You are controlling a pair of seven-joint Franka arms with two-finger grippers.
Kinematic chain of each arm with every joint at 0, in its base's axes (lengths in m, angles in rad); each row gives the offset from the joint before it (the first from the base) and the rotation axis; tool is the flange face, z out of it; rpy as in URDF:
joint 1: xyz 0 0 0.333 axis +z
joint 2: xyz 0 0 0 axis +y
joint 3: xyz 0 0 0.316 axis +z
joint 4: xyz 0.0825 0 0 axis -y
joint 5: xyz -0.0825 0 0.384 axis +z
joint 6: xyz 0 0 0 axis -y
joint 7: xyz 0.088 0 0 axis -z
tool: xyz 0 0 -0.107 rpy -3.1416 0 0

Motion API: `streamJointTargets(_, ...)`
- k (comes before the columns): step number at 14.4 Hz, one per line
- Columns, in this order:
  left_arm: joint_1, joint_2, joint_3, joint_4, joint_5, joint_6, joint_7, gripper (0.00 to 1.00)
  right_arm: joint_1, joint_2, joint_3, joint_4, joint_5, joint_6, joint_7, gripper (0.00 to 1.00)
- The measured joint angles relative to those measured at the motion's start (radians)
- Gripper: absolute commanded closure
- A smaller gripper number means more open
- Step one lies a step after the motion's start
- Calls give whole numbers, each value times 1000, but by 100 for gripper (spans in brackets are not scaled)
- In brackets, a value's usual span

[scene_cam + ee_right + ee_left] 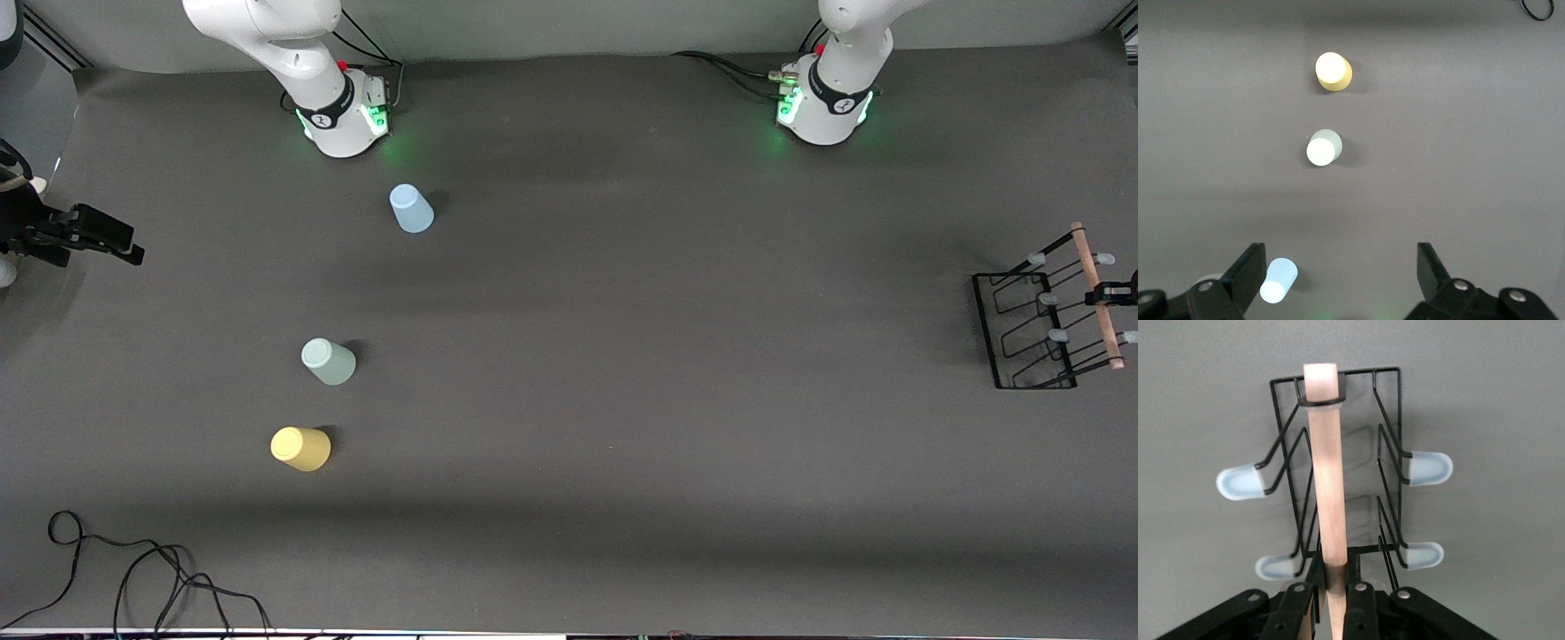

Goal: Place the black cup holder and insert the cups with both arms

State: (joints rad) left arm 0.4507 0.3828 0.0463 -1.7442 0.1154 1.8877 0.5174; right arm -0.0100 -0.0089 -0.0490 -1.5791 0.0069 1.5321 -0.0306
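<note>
The black cup holder [1022, 329] is at the left arm's end of the table. My left gripper [1116, 292] is shut on its wooden rod handle [1328, 487], with the rod pinched between the fingers in the left wrist view [1337, 577]. The pale blue cup [411, 208], the mint green cup [327, 361] and the yellow cup [300, 448] stand apart toward the right arm's end. The yellow one is nearest the front camera. My right gripper [124, 247] is open and empty, high over that end. In its wrist view [1341, 267] the blue cup [1279, 281] lies below one finger.
A black cable [133, 569] loops on the table near the front edge at the right arm's end. The two arm bases [342, 116] [827, 102] stand along the back edge.
</note>
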Motion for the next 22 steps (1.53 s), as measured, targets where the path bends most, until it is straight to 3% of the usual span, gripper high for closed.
streamJointTargets(3, -1, -2, -5, 24, -14, -28, 0, 100, 0, 0, -1, 0, 0, 0, 0, 0)
streamJointTargets(7, -48, -24, -21, 189, -75, -263, 0, 100, 0, 0, -4, 0, 0, 0, 0, 0)
streamJointTargets(9, -85, -53, -24, 235, -116, -306, -1, 100, 0, 0, -4, 0, 0, 0, 0, 0)
streamJointTargets(12, -170, -115, -26, 241, -152, -323, -37, 100, 0, -1, -5, 0, 0, 0, 0, 0)
streamJointTargets(16, -346, -173, -30, 235, -153, -353, -273, 100, 0, -1, -6, 1, 1, 0, 0, 0)
streamJointTargets(22, -576, -163, -33, 184, -157, -320, -583, 100, 0, -1, -7, 1, 1, 0, 0, 0)
